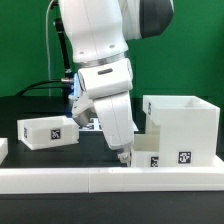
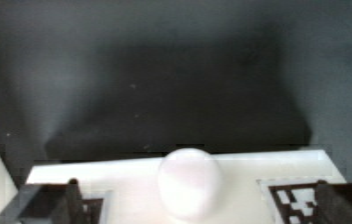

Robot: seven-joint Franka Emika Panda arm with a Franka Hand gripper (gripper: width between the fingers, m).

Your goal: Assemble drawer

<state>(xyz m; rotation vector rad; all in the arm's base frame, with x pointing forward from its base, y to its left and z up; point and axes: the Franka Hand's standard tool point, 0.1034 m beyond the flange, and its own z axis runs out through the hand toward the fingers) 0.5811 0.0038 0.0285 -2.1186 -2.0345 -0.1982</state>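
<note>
The gripper [image 1: 127, 152] stood with jaws spread, the knob [image 2: 189, 180] of the tray [image 1: 146, 158] midway between them and the housing [image 1: 182, 125] at the tray's three o'clock (exterior view)

A robotics lab bench: a plain green backdrop [image 1: 25, 45] fills the upper part of the exterior view, a matte black table [image 1: 14, 110] runs across the middle, and a white industrial robot arm [image 1: 98, 45] stands at centre. Black-and-white square tags [image 1: 57, 132] mark the white plastic parts [image 1: 185, 122], dark cables [image 1: 42, 88] trail at the left edge, and a long low white border wall [image 1: 60, 180] lines the bottom of the frame
</note>
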